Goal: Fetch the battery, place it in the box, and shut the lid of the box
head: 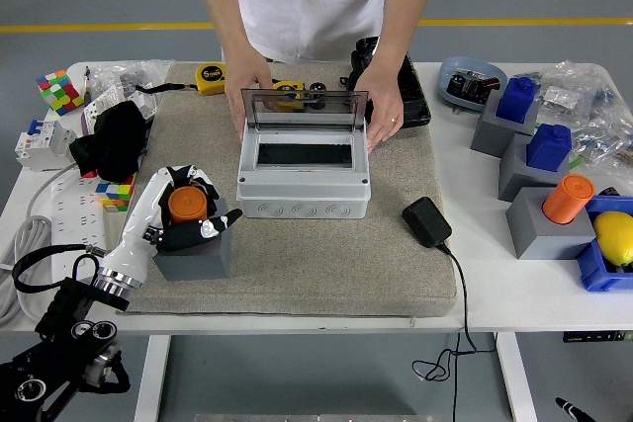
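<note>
I have the orange battery [186, 205] wrapped in my left hand [184, 216], fingers curled round it, and it sits in the top of the grey block [194, 247] at the near left of the mat [326, 274]. So I judge this the fetching step, with nothing carried across yet. Next I need a straight lift clear of the block, then a move right and far to the box [304, 185]. Its clear lid [304, 108] stands open, and a person's hands [381, 114] steady the box on both sides, so I must come in over the near wall without touching them. The black charger [426, 221] and its cable lie right of the box, out of my path. A black cloth [111, 140] and puzzle cubes [59, 90] crowd the worktop's [514, 289] left side. My right hand is out of view
</note>
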Motion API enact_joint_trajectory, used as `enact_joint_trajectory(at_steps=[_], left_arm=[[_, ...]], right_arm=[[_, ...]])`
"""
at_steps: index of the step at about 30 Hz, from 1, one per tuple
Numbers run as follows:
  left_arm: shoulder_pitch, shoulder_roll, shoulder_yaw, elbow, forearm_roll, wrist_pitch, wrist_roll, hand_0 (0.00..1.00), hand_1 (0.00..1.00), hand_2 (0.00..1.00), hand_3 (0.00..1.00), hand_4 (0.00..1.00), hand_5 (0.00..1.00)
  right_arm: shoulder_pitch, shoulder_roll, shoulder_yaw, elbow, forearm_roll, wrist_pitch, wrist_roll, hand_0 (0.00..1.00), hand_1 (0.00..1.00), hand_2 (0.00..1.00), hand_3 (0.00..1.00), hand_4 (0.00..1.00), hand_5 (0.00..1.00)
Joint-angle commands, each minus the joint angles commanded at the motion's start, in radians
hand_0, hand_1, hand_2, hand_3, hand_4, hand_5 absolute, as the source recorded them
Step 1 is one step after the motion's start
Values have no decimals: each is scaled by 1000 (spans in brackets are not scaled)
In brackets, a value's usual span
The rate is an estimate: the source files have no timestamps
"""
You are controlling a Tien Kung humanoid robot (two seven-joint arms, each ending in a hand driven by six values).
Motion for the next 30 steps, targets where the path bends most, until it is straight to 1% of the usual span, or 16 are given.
enact_joint_trajectory(at_steps=[9, 13, 18, 21, 23, 24, 27, 28, 30], left_arm=[[-10, 7, 1, -9, 10, 0, 4, 40, 34, 158, 254, 845, 2], [-19, 17, -3, -35, 29, -5, 13, 39, 34, 158, 252, 840, 2], [-51, 41, -21, -90, 76, -18, 46, 39, 35, 158, 252, 831, 2], [-85, 61, -27, -128, 120, -29, 83, 39, 35, 158, 252, 831, 2], [-120, 78, -16, -149, 146, -35, 107, 39, 35, 158, 252, 831, 2], [-136, 84, -10, -154, 157, -38, 116, 38, 34, 157, 248, 812, 2], [-197, 105, 30, -170, 200, -40, 161, 38, 34, 157, 248, 812, 2], [-210, 108, 39, -172, 214, -38, 170, 38, 34, 157, 248, 812, 2], [-257, 113, 76, -171, 261, -28, 209, 38, 33, 156, 245, 806, 2]], right_arm=[[2, 0, 1, 0, 1, -1, 0, 652, 672, 690, 582, 953, 557], [2, 0, -1, 0, 3, -2, 0, 652, 672, 690, 581, 953, 556], [5, -1, -6, 0, 6, -2, 0, 652, 672, 690, 581, 952, 556], [6, -3, -10, 0, 8, -3, 0, 652, 672, 690, 581, 952, 556], [6, -3, -13, -1, 10, -3, 0, 652, 672, 690, 581, 952, 556], [7, -4, -14, -1, 11, -3, 0, 653, 672, 690, 581, 952, 556], [7, -3, -16, -1, 14, -4, 0, 653, 672, 690, 581, 952, 556], [7, -3, -17, -1, 15, -4, 0, 653, 672, 690, 581, 952, 556], [7, -3, -20, -1, 17, -4, -1, 653, 672, 690, 581, 952, 555]])
